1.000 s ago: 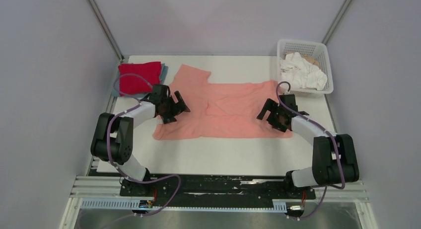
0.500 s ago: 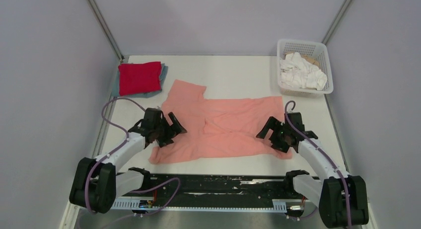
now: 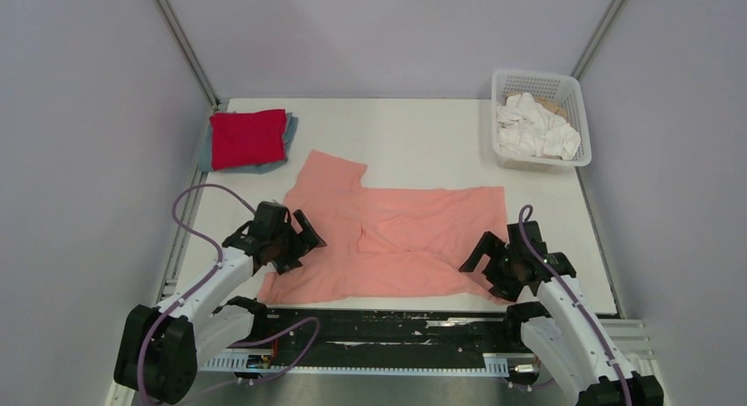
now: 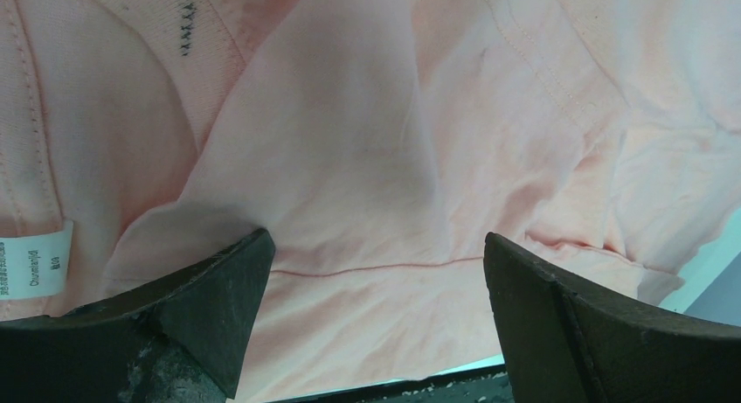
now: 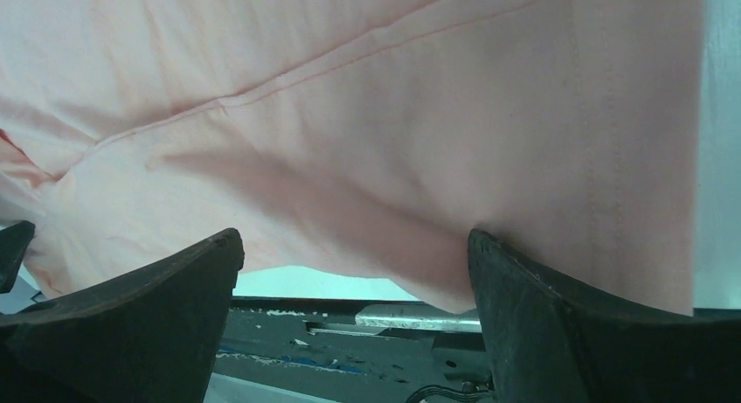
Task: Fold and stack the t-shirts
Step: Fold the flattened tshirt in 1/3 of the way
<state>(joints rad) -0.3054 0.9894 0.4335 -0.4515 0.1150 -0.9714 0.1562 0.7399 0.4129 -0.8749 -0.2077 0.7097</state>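
The salmon-pink t-shirt lies spread flat, its lower hem at the table's near edge. My left gripper sits on its left end with jaws wide apart; the left wrist view shows cloth between the fingers and the white neck label at the far left. My right gripper sits on the shirt's right end, open too, with the hem above the near edge. The folded bright red t-shirt lies on the folded grey-blue one at the back left.
A white lattice basket holding white cloths stands at the back right. The black base rail runs along the near edge and shows in the right wrist view. Grey walls close in both sides.
Both arms have pulled back toward the near edge, and the pink shirt has slid with them, down to the table's front edge. Jaws stay spread.
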